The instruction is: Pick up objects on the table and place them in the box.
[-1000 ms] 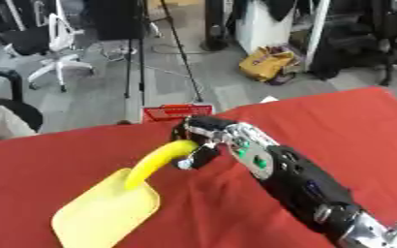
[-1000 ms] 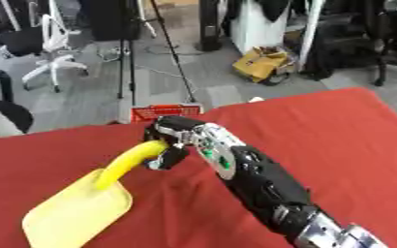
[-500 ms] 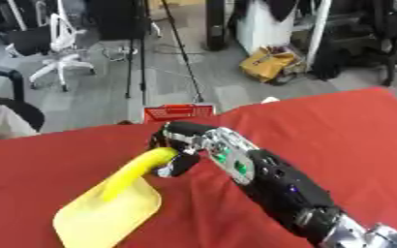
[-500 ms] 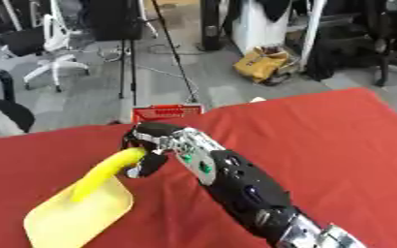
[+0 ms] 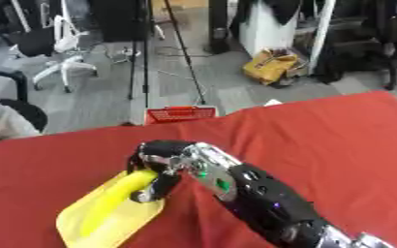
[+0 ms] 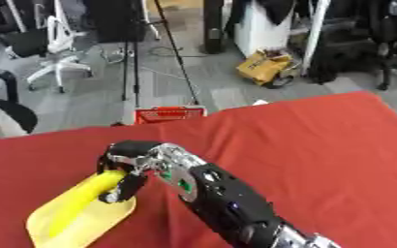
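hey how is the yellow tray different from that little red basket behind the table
The yellow tray lies flat on the red table; the red basket stands beyond the table's far edge. The tray is solid and smooth, the basket has a slotted, mesh-like wall. The right hand curls round a banana, while nothing touches the basket. Both are brightly coloured.

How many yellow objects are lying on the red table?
2: a yellow tray at the table's near left, and a banana on it, in the right robot hand. None other shows; the arm may hide something.
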Motion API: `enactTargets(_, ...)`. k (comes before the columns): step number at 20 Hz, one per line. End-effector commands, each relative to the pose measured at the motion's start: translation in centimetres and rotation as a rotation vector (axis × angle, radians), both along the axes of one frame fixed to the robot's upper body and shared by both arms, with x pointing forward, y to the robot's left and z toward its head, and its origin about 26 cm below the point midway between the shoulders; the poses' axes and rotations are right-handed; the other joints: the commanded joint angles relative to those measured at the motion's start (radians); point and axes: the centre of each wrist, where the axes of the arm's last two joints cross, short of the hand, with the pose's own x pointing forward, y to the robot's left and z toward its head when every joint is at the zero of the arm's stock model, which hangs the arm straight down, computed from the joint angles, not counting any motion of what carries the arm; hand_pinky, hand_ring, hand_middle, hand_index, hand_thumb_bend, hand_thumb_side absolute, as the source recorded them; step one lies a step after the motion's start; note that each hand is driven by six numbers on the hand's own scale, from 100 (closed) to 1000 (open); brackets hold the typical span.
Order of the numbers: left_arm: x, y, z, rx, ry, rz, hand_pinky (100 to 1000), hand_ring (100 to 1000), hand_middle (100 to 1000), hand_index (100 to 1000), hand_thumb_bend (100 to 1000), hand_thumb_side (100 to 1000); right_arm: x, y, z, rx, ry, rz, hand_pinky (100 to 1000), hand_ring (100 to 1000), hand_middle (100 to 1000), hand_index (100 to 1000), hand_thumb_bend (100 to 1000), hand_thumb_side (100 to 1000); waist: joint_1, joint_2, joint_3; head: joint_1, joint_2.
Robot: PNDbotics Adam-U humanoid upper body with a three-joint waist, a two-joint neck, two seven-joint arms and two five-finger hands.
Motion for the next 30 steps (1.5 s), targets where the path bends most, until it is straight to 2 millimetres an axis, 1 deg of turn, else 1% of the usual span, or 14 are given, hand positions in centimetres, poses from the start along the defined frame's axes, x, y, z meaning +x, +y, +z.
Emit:
enactTargets(1, -0.1, 0.0, 0.9, 0.008, -0.035, -0.008, 645, 746, 810, 851, 1000, 525, -0.1, 0.9, 0.8, -0.014, -0.026, 0.032, 344, 309, 443, 587, 397, 364, -0.016, -0.034, 0.004, -0.004, -0.011)
enactTargets(2, -0.1, -0.1, 0.9, 0.008, -0.036, -0.008, 645, 746, 810, 850, 1000, 526, -0.1, 1.0, 0.7, -0.018, -0.026, 0.036, 423, 399, 514, 678, 538, 418, -0.015, -0.034, 0.004, -0.003, -0.012)
enactTargets(3, -0.1, -0.1, 0.9, 0.008, -0.036, -0.008, 645, 746, 810, 850, 1000, 526, -0.1, 1.1, 0.6, -0.023, -0.03, 0.041, 457, 428, 535, 705, 559, 427, -0.015, -0.035, 0.004, -0.003, -0.012)
enactTargets(4, -0.1, -0.1, 0.9, 0.008, -0.035, -0.008, 645, 746, 810, 851, 1000, 526, -0.1, 1.1, 0.6, -0.03, -0.036, 0.049, 600, 565, 662, 816, 633, 452, -0.015, -0.035, 0.004, -0.003, -0.013)
enactTargets(5, -0.1, 0.0, 0.9, 0.008, -0.035, -0.008, 645, 746, 810, 851, 1000, 526, -0.2, 1.1, 0.6, -0.038, -0.043, 0.056, 600, 565, 662, 816, 633, 452, -0.015, -0.035, 0.004, -0.002, -0.013)
enactTargets(6, -0.1, 0.0, 0.9, 0.008, -0.035, -0.008, 645, 746, 810, 851, 1000, 526, -0.2, 1.0, 0.6, -0.045, -0.051, 0.061, 695, 660, 746, 872, 667, 460, -0.015, -0.035, 0.004, -0.002, -0.013)
enactTargets(10, -0.1, 0.0, 0.9, 0.008, -0.035, -0.007, 645, 746, 810, 851, 1000, 527, -0.2, 0.9, 0.5, -0.062, -0.073, 0.072, 784, 740, 810, 917, 713, 481, -0.015, -0.036, 0.003, -0.001, -0.014)
enactTargets(16, -0.1, -0.1, 0.9, 0.009, -0.034, -0.006, 648, 746, 809, 850, 1000, 536, -0.3, 0.3, 0.9, -0.021, -0.119, 0.076, 812, 740, 814, 925, 712, 539, -0.015, -0.038, -0.004, 0.003, -0.016)
enactTargets(20, -0.1, 0.1, 0.8, 0.011, -0.033, 0.007, 647, 745, 809, 850, 1000, 554, -1.1, -0.8, 3.6, 0.11, -0.216, 0.075, 817, 721, 794, 918, 694, 612, -0.019, -0.05, -0.029, 0.016, -0.013)
enactTargets(22, -0.1, 0.5, 0.8, 0.011, -0.03, 0.03, 648, 747, 810, 848, 933, 632, -2.2, -1.9, 6.3, 0.257, -0.301, 0.072, 818, 701, 774, 906, 672, 716, -0.022, -0.058, -0.064, 0.037, -0.012)
enactTargets(25, -0.1, 0.8, 0.6, 0.004, -0.02, 0.056, 648, 747, 810, 848, 930, 636, -4.2, -2.9, 9.0, 0.428, -0.364, 0.074, 818, 699, 771, 905, 667, 734, -0.023, -0.063, -0.097, 0.062, -0.014)
enactTargets(26, -0.1, 0.9, 0.5, 0.005, -0.016, 0.063, 649, 754, 816, 850, 856, 568, -4.5, -3.6, 9.7, 0.443, -0.384, 0.051, 839, 720, 774, 906, 644, 861, -0.023, -0.064, -0.107, 0.065, -0.014)
enactTargets(27, 0.1, 1.4, 0.2, 0.014, 0.003, 0.089, 649, 755, 816, 850, 871, 721, -5.6, -4.9, 10.9, 0.513, -0.443, 0.041, 843, 725, 776, 907, 644, 865, -0.025, -0.071, -0.146, 0.094, -0.011)
enactTargets(30, 0.4, 2.5, -0.2, 0.033, 0.038, 0.158, 648, 758, 819, 852, 830, 756, -8.4, -7.3, 12.3, 0.657, -0.488, 0.049, 863, 744, 789, 916, 640, 892, -0.029, -0.08, -0.208, 0.135, -0.008)
